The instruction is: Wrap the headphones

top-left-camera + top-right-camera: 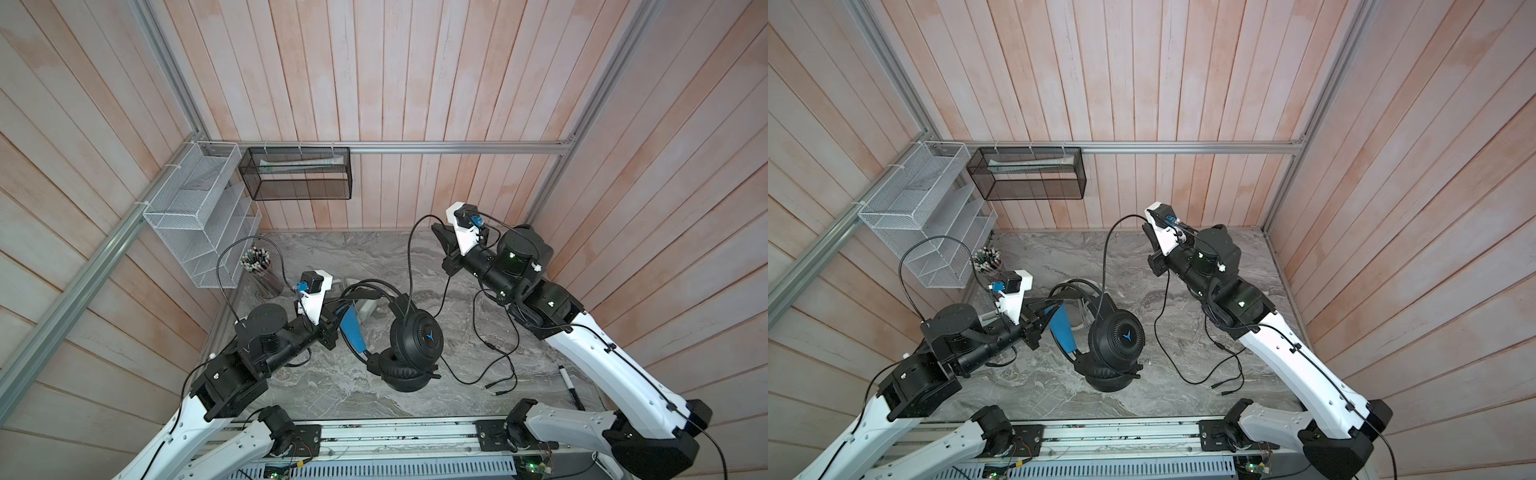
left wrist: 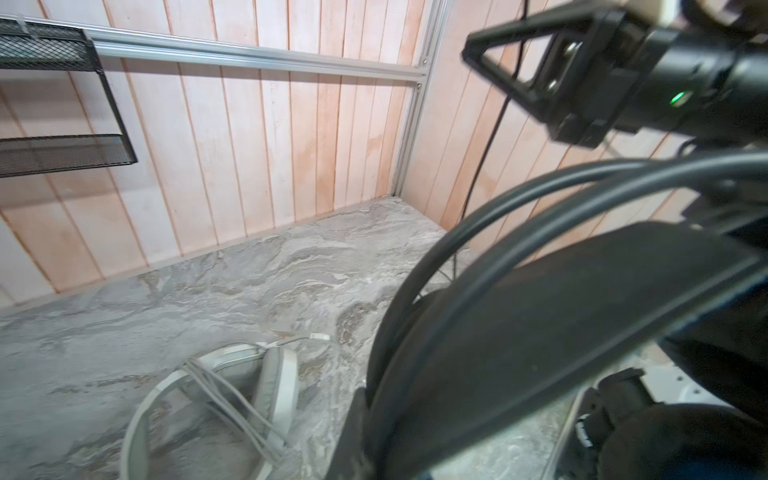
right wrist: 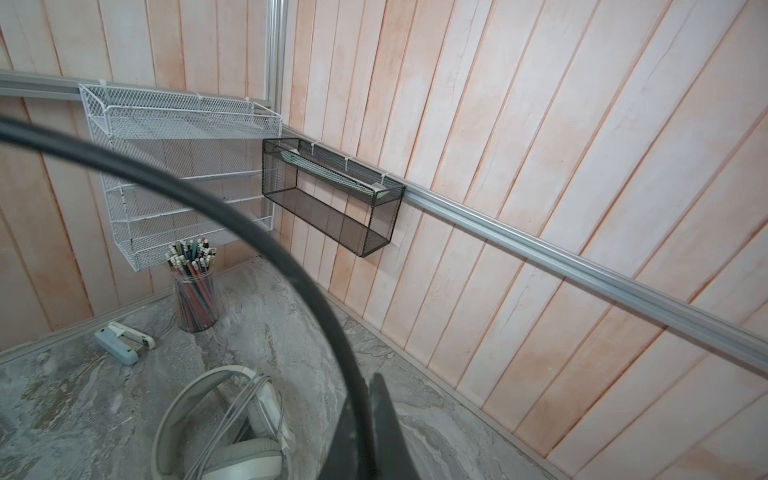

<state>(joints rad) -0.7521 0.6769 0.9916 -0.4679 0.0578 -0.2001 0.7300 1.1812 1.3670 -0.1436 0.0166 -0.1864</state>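
— Materials?
— Matte black headphones (image 1: pixel 415 336), round ribbed cups and a blue-lined band, at the middle of the veined marble table (image 1: pixel 332 386). Smooth white headphones (image 3: pixel 216 432) lie behind.
— Claws?
— Left gripper (image 1: pixel 1054 307) is clamped on the band. Right gripper (image 1: pixel 437 230), raised, pinches the thin black cable (image 1: pixel 409 266).

Both arms same build: left arm (image 1: pixel 178 422) and right arm (image 1: pixel 615 374) have white link shells with small holes, black joint housings; thin black cables (image 1: pixel 609 347) clipped along shells; white camera mounts (image 1: pixel 316 307) with blue connectors (image 1: pixel 300 286); right gripper (image 2: pixel 471 43) black, triangular open-frame fingers, two screws (image 2: pixel 569 48); green LED (image 2: pixel 677 99) lit.
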